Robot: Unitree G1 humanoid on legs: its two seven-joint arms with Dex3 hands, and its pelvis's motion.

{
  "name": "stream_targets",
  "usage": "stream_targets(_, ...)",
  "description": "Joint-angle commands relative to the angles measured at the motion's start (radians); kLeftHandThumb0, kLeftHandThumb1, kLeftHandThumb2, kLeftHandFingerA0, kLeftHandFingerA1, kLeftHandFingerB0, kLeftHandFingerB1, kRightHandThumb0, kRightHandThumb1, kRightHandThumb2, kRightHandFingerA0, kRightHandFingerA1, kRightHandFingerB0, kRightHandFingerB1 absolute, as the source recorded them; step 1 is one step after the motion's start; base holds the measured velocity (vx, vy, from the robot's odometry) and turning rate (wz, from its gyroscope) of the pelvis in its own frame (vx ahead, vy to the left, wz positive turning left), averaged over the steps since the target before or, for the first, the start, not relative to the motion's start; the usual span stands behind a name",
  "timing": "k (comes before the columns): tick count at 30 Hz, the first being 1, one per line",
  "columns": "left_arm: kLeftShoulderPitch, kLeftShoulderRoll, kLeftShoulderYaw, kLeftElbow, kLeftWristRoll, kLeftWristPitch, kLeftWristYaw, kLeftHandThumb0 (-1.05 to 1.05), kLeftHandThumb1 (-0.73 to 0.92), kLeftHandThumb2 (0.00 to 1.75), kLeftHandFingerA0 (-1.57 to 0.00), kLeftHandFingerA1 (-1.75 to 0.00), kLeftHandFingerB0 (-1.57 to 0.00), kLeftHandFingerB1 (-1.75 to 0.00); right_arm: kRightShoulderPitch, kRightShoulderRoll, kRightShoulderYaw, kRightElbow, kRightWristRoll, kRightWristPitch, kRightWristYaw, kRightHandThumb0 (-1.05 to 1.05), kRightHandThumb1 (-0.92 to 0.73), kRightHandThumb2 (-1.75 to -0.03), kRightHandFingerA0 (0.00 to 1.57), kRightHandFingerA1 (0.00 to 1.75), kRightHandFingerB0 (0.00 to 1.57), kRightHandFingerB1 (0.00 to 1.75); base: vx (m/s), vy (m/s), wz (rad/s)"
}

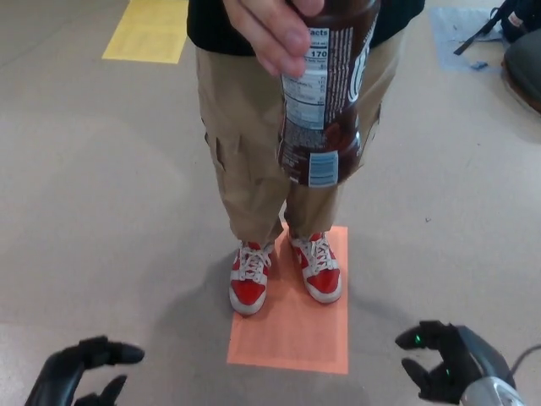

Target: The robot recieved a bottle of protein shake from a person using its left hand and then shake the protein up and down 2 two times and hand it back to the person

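The top edge cuts off the person (279, 161) in front of me above the waist, and it cuts off the cap of the bottle (325, 101) too. Their hand (270, 30) covers part of the label; most of the print is too blurred for me to read. My left hand (80, 372) and right hand (452, 364) both run off the bottom edge, left wrist and both arms unseen. A dark object (524, 59) at the right edge is cropped beyond telling.

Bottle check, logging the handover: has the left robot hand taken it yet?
No, the person's hand holds the bottle, while the left robot hand is low and empty.
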Motion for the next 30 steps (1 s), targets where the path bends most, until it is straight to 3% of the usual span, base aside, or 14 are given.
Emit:
stream_targets(1,-0.026,0.010,0.022,-0.091,-0.084,-0.125,-0.087,-0.14,0.86,0.65,-0.83,-0.79,-0.69,-0.64,-0.053,-0.009,0.073,0.099,-0.123,-0.170,-0.264,-0.43,-0.73,-0.74,0.84,0.59,0.70,0.46,0.00,0.000,0.00)
stream_targets(3,-0.038,0.023,0.010,-0.171,-0.094,-0.094,-0.136,-0.15,0.87,0.63,-0.87,-0.70,-0.71,-0.60,-0.054,-0.009,0.083,0.112,-0.126,-0.174,-0.285,-0.45,-0.73,-0.74,0.86,0.59,0.72,0.47,0.00,0.000,0.00)
stream_targets(7,-0.065,0.035,0.012,-0.295,-0.146,-0.042,-0.224,-0.14,0.87,0.64,-0.87,-0.71,-0.69,-0.63,-0.059,-0.006,0.090,0.132,-0.126,-0.179,-0.307,-0.44,-0.73,-0.73,0.85,0.59,0.72,0.47,0.00,0.000,0.00)
stream_targets(11,-0.091,0.051,0.016,-0.489,-0.212,0.120,-0.306,-0.16,0.86,0.65,-0.85,-0.77,-0.71,-0.67,-0.059,-0.005,0.088,0.146,-0.121,-0.196,-0.311,-0.45,-0.73,-0.74,0.85,0.61,0.72,0.48,0.00,0.000,0.00)
stream_targets(13,-0.088,0.052,0.017,-0.509,-0.216,0.137,-0.312,-0.16,0.86,0.65,-0.85,-0.77,-0.71,-0.67,-0.061,-0.005,0.088,0.151,-0.122,-0.199,-0.314,-0.45,-0.73,-0.74,0.85,0.61,0.72,0.48,0.00,0.000,0.00)
stream_targets(19,-0.144,0.091,0.001,-0.727,-0.290,0.334,-0.417,-0.26,0.81,0.65,-0.92,-0.58,-0.73,-0.50,-0.065,-0.007,0.088,0.162,-0.130,-0.207,-0.320,-0.44,-0.72,-0.74,0.86,0.61,0.74,0.49,0.00,0.000,0.00)
stream_targets(20,-0.148,0.090,0.004,-0.763,-0.313,0.385,-0.423,-0.27,0.77,0.64,-0.88,-0.50,-0.66,-0.44,-0.061,-0.007,0.091,0.164,-0.133,-0.210,-0.326,-0.44,-0.71,-0.75,0.86,0.62,0.75,0.49,0.00,0.000,0.00)
stream_targets(21,-0.157,0.083,0.012,-0.813,-0.353,0.461,-0.424,-0.31,0.68,0.61,-0.70,-0.45,-0.50,-0.37,-0.059,-0.006,0.088,0.166,-0.130,-0.211,-0.321,-0.43,-0.70,-0.75,0.86,0.62,0.75,0.49,0.00,0.000,0.00)
stream_targets(22,-0.160,0.080,0.015,-0.833,-0.369,0.492,-0.425,-0.31,0.68,0.61,-0.70,-0.45,-0.50,-0.37,-0.059,-0.005,0.087,0.167,-0.129,-0.212,-0.319,-0.43,-0.70,-0.75,0.86,0.62,0.75,0.49,0.00,0.000,0.00)
stream_targets(23,-0.166,0.073,0.024,-0.862,-0.409,0.549,-0.427,-0.39,0.55,0.73,-0.52,-0.50,-0.37,-0.43,-0.059,-0.003,0.084,0.168,-0.125,-0.202,-0.308,-0.44,-0.72,-0.74,0.87,0.59,0.74,0.47,0.00,0.000,0.00)
stream_targets(24,-0.176,0.074,0.033,-0.896,-0.455,0.616,-0.435,-0.41,0.52,0.68,-0.32,-0.41,-0.23,-0.36,-0.059,-0.001,0.082,0.168,-0.123,-0.199,-0.304,-0.44,-0.72,-0.72,0.88,0.57,0.74,0.47,0.00,0.000,0.00)
stream_targets(25,-0.184,0.078,0.038,-0.925,-0.492,0.669,-0.444,-0.41,0.52,0.68,-0.32,-0.41,-0.23,-0.36,-0.058,-0.001,0.082,0.168,-0.123,-0.199,-0.304,-0.44,-0.72,-0.72,0.88,0.57,0.74,0.47,0.00,0.000,0.00)
stream_targets(27,-0.224,0.102,0.044,-0.951,-0.550,0.761,-0.478,-0.53,0.43,0.69,-0.08,-0.38,-0.06,-0.27,-0.053,0.002,0.068,0.168,-0.108,-0.215,-0.299,-0.46,-0.72,-0.72,0.88,0.60,0.76,0.47,0.00,0.000,0.00)
stream_targets(30,-0.280,0.125,0.053,-0.995,-0.635,0.901,-0.500,-0.63,0.41,0.77,0.00,-0.19,0.00,-0.11,-0.050,-0.002,0.072,0.168,-0.112,-0.220,-0.292,-0.45,-0.72,-0.72,0.86,0.62,0.75,0.47,0.00,0.000,0.00)
